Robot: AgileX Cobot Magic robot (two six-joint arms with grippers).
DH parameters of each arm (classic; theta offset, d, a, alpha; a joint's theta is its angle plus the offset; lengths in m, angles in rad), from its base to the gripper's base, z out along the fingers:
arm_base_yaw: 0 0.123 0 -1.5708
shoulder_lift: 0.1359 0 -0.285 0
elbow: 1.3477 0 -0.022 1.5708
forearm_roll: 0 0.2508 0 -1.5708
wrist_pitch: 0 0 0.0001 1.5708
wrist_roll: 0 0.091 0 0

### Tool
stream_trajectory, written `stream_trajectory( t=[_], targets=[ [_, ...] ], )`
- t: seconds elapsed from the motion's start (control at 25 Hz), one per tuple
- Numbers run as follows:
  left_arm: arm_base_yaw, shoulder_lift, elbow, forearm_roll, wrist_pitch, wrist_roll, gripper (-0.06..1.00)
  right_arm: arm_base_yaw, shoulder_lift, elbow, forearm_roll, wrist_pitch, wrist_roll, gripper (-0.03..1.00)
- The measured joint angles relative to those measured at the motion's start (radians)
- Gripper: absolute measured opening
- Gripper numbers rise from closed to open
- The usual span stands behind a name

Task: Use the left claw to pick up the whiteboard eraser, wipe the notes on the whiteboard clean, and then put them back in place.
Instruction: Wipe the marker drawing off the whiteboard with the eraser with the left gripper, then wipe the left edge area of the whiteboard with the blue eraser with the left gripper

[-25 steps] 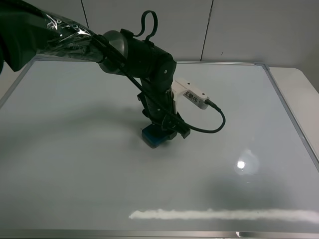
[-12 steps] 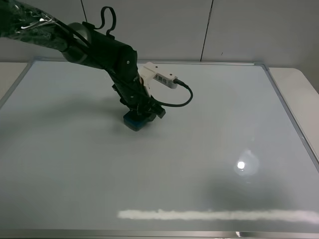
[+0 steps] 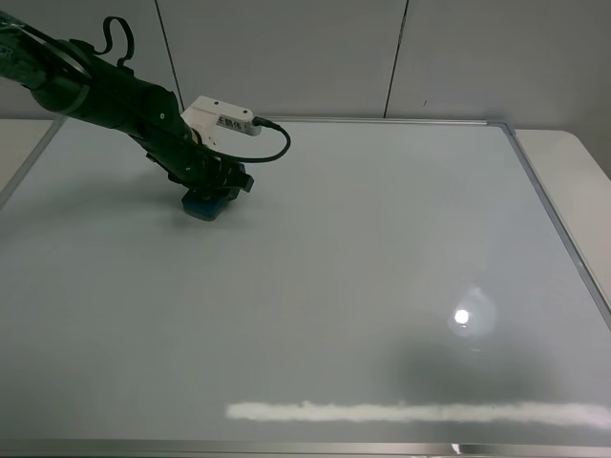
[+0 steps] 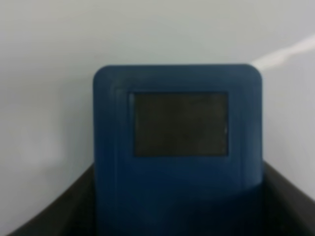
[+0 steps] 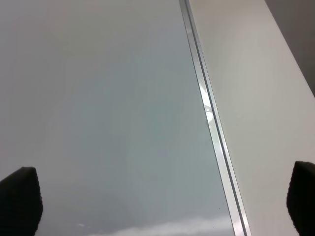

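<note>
Left hand (image 3: pixel 212 191) pinches the whiteboard eraser (image 3: pixel 208 206) — slid left across the whiteboard (image 3: pixel 382 239); right hand (image 5: pixel 161 196) spread.

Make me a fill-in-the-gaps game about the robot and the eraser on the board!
1. The left claw grips an eraser coloured ___.
2. The small box on that arm is coloured ___.
3. The right gripper, open above the whiteboard, holds ___.

Missing words: blue; white; nothing.

The label (image 3: pixel 230 121) on the white box (image 3: pixel 212 114) is too small to read.
</note>
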Motion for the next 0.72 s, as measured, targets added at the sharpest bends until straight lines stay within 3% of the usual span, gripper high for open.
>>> stream_trajectory(
  t=[0.28, 0.52, 0.72],
  targets=[
    [0.006, -0.022, 0.014, 0.018, 0.019, -0.030, 0.55, 0.000, 0.000, 0.000, 0.000, 0.000, 0.000, 0.99],
    [0.015, -0.108, 0.047, 0.042, 0.244, -0.106, 0.55, 0.000, 0.000, 0.000, 0.000, 0.000, 0.000, 0.99],
    [0.058, -0.172, 0.081, 0.068, 0.372, -0.138, 0.54, 0.000, 0.000, 0.000, 0.000, 0.000, 0.000, 0.99]
  ],
)
